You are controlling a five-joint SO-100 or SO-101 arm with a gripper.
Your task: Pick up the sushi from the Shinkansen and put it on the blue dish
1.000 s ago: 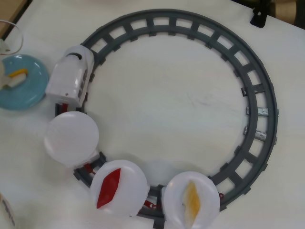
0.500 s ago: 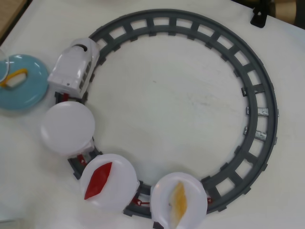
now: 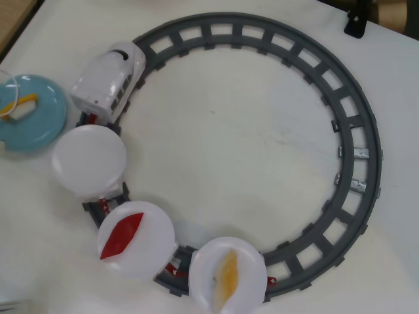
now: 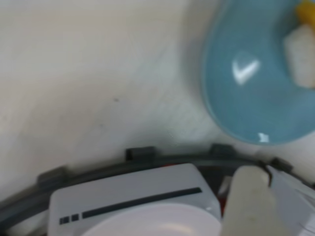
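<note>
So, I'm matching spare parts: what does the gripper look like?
Little shows. In the wrist view the gripper has one blunt, matte cream finger. A thin white cable loop shows at the overhead view's left edge, but no markings are visible; the arm is out of frame.

White matte tabletop (image 3: 249,131) fills nearly the whole overhead view; surface faintly mottled, with a few thin grey scuffs near frame centre. Upper left corner: a strip of brown wooden surface (image 3: 14,19) behind a dark table edge. Upper right corner: a black bracket-like clamp (image 3: 357,21) at the table's rim, a tan patch beyond it. Lighting even and diffuse, shadows soft. Wrist view shows the same white surface (image 4: 88,64), slightly blurred.
</note>
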